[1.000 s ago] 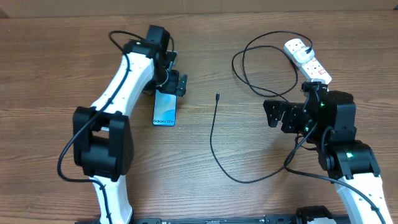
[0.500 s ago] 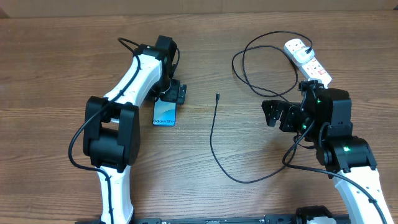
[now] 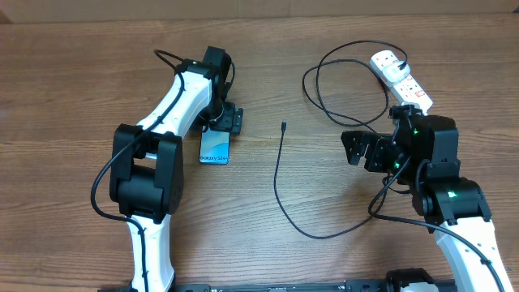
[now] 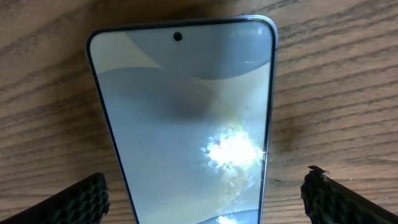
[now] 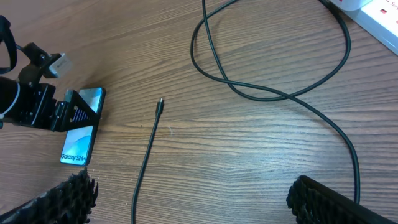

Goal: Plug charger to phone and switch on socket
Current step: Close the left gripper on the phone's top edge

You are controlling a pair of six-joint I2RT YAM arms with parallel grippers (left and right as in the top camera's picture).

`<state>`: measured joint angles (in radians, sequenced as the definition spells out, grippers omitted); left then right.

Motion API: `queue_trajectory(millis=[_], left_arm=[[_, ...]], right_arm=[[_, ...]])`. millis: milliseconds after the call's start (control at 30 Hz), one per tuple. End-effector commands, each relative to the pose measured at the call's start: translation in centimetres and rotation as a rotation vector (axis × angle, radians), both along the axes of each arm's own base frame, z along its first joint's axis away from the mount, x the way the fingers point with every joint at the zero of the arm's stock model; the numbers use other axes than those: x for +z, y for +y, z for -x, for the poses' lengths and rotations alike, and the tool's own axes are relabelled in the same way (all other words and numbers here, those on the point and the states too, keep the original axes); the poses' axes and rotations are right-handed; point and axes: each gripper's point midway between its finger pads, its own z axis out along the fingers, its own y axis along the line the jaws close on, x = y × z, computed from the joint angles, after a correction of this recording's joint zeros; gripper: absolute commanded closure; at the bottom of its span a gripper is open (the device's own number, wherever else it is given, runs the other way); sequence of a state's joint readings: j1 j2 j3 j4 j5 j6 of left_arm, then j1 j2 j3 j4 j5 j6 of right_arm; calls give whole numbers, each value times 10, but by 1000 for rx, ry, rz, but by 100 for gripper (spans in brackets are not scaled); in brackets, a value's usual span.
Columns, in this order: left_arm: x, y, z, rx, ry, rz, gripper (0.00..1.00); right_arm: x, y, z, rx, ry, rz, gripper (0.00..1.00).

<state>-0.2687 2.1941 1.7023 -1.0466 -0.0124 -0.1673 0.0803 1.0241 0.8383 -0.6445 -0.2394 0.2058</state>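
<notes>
Charger (image 3: 276,174) loops across counter (image 3: 81,81), tip lying free between both arms. Right gripper (image 3: 359,148) spread, well right of tip. Phone (image 3: 216,147) flat, screen up; left gripper (image 3: 226,122) spread, straddling its far end. Socket (image 3: 399,77) far right. Versus one second ago: left gripper lowered toward phone, right barely moved.

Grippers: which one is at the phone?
The left gripper: open, it straddles the phone at its camera end. The right gripper hangs open beside the charger, well away from the phone.
</notes>
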Motion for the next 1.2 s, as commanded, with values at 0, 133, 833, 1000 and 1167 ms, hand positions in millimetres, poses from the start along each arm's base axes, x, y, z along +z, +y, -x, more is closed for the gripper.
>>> queue_trajectory(millis=[0,133,833,1000,1167], left_arm=[[-10,4,6,61,23,-16,8],[-12,4,9,85,31,-16,10],[-31,4,23,84,63,-4,14],[-38,6,28,84,72,-11,16],[-40,6,26,84,61,-12,15]], right_arm=[[13,3,-4,6,-30,-9,0],[13,3,-4,6,-30,-10,0],[13,3,-4,6,-30,-10,0],[13,3,-4,6,-30,-10,0],[13,3,-4,6,-30,-10,0]])
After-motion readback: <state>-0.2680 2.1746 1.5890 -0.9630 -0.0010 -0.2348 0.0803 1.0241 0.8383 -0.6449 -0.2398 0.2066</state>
